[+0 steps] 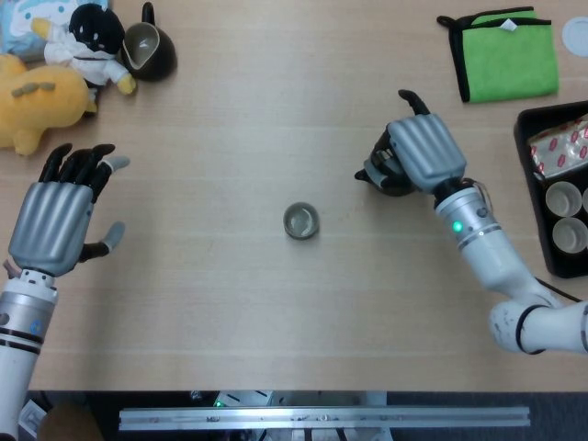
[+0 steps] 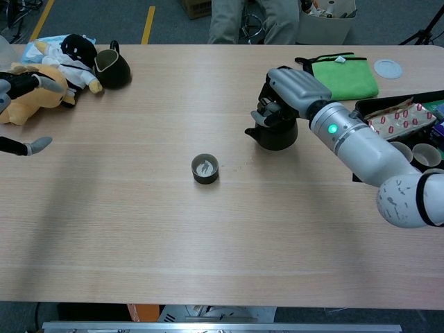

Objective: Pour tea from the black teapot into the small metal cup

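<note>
The small metal cup [image 1: 300,221] [image 2: 205,168] stands alone at the middle of the table, with something pale inside it. My right hand [image 1: 423,152] [image 2: 291,88] grips the black teapot [image 1: 378,175] [image 2: 273,134] from above, to the right of the cup and well apart from it. The teapot is upright, low over or on the table, and its spout points left toward the cup. My hand hides most of it in the head view. My left hand [image 1: 53,217] [image 2: 21,80] hovers at the far left with its fingers spread, holding nothing.
A second dark pitcher [image 1: 147,50] [image 2: 113,68] stands at the back left beside plush toys [image 1: 41,87]. A green cloth [image 1: 508,55] lies at the back right. A black tray [image 1: 537,184] with paper cups and packets sits at the right edge.
</note>
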You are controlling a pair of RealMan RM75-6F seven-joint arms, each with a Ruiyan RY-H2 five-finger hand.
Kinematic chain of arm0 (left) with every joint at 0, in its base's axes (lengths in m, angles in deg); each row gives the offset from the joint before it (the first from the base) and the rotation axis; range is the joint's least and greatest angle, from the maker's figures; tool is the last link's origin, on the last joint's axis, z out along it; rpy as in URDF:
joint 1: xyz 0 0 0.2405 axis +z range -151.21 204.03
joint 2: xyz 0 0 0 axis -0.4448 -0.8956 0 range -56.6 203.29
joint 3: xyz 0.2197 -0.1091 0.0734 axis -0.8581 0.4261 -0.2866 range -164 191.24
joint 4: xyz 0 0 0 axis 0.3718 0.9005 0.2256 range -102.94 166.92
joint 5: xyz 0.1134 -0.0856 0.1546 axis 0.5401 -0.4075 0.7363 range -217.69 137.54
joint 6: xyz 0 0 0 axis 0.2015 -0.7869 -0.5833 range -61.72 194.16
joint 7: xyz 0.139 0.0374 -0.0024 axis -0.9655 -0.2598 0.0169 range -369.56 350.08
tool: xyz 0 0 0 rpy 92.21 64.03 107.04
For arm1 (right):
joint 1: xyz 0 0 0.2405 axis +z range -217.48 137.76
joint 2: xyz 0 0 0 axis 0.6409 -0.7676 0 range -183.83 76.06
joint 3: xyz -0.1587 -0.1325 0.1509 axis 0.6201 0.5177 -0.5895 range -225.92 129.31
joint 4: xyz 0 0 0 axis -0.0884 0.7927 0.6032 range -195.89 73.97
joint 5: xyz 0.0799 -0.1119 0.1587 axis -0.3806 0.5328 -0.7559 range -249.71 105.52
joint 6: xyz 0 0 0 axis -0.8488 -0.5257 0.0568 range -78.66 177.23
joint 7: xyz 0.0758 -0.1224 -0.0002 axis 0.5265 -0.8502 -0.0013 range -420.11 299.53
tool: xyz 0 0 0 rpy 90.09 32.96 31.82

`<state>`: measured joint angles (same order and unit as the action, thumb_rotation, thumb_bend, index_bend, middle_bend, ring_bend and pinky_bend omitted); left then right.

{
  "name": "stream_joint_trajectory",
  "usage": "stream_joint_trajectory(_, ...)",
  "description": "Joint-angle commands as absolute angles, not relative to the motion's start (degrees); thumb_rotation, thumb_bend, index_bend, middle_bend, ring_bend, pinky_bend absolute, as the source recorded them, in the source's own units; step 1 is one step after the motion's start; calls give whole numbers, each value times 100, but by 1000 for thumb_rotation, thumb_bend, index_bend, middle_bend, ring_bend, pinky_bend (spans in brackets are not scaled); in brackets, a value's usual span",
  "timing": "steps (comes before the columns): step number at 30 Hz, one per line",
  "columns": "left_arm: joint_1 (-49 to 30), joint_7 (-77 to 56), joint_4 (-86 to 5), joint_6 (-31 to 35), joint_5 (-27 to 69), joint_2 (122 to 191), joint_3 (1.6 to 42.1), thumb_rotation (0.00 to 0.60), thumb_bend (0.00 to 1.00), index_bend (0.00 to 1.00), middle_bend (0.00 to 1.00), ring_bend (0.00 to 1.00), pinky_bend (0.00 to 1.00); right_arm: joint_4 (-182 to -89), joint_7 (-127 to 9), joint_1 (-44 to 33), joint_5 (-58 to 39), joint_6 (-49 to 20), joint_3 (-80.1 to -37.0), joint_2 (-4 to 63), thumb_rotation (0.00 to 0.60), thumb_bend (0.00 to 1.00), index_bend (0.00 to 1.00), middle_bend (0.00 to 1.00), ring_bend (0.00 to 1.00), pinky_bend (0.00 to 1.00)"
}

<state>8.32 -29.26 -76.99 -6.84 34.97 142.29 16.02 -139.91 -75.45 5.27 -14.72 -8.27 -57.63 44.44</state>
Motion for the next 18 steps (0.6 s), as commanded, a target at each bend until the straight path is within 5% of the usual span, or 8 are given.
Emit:
stream_joint_trajectory(1, 828, -2939, -7693, -671, 3480, 14239, 1604, 600, 291, 188, 134, 149, 84, -13845, -7396, 456, -1376, -796, -5765, 4537, 600, 379, 1000, 928, 834, 76)
stream_joint_trajectory(18, 783, -3096, -7724, -599, 3407, 14328, 1599, 600, 291, 189, 134, 150, 84, -13298, -6531, 113, -916, -683, -5818, 4824, 600, 379, 1000, 897, 805, 76)
